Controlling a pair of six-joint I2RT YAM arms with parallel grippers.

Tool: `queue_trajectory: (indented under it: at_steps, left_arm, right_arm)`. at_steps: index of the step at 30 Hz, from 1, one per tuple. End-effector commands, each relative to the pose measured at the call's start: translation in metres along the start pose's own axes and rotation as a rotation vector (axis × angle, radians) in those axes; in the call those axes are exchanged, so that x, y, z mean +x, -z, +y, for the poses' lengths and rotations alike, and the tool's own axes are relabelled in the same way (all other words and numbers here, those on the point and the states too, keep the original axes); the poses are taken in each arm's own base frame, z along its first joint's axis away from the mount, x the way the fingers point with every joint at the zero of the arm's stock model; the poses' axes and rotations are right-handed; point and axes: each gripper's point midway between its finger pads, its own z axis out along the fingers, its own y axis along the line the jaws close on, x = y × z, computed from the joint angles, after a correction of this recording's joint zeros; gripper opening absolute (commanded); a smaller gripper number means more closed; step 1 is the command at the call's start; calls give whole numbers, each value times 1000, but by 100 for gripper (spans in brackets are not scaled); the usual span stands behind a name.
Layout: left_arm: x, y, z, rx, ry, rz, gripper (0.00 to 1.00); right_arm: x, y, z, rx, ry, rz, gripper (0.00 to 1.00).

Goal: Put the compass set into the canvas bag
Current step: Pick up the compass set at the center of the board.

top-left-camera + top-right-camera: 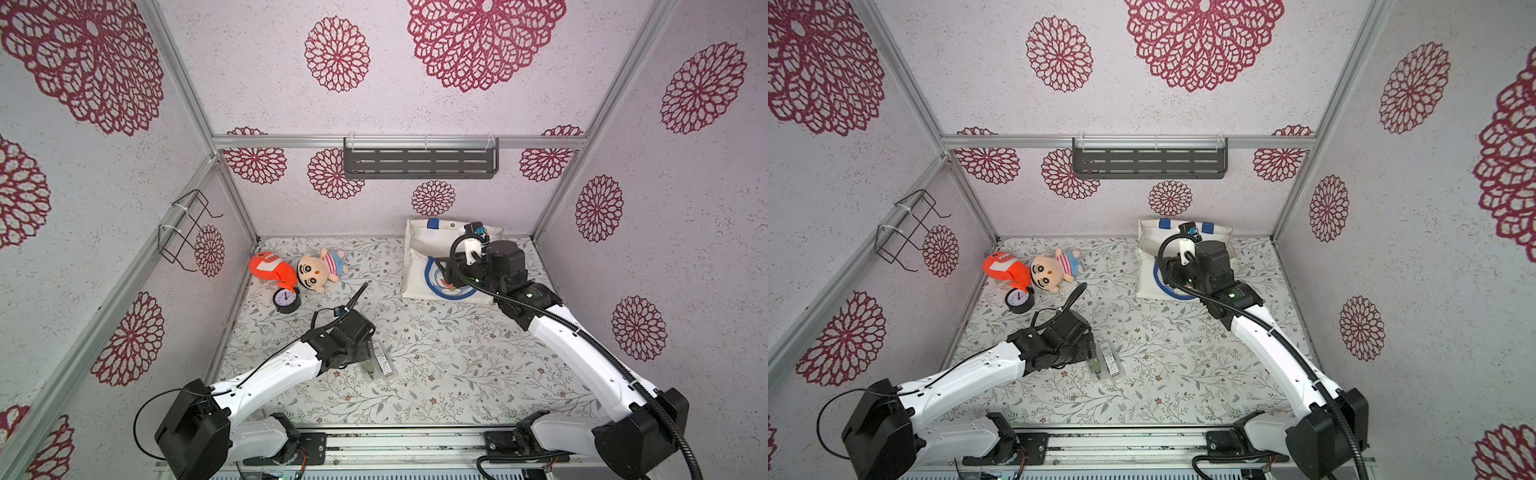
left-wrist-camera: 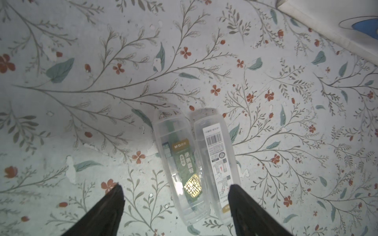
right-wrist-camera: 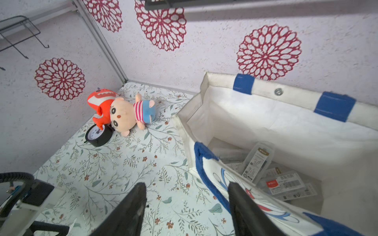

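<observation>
I count two compass sets (image 2: 181,163) (image 2: 217,161) on table (image 2: 81,102), parallel, long axes toward back wall (image 1: 291,216); one canvas bag (image 3: 266,114); left gripper (image 2: 176,186), right gripper (image 3: 187,183) both wide, empty

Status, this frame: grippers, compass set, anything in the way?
Left gripper open above two compass cases on table. Right gripper open, empty, at bag rim. Other cases inside. Nothing blocking.

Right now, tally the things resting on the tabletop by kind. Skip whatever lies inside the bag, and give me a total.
Compass set cases: 2
Plush toys: 2
Alarm clock: 1
Canvas bag: 1
Total: 6
</observation>
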Motion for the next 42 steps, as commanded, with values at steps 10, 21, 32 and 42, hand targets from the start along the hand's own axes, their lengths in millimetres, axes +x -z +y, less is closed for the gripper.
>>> queue_trajectory:
  at_steps: [10, 21, 32, 42]
  left_arm:
    - [23, -29, -5, -96, 108, 43, 78]
    - [40, -57, -4, -145, 97, 110, 75]
    - [47, -60, 3, -176, 64, 122, 71]
    - [44, -55, 5, -213, 31, 118, 77]
  right_arm:
    - [-16, 9, 11, -28, 25, -79, 67]
    - [-15, 9, 11, -27, 29, -74, 67]
    - [-14, 5, 13, -36, 24, -66, 67]
    - [-14, 6, 12, -31, 27, -60, 68]
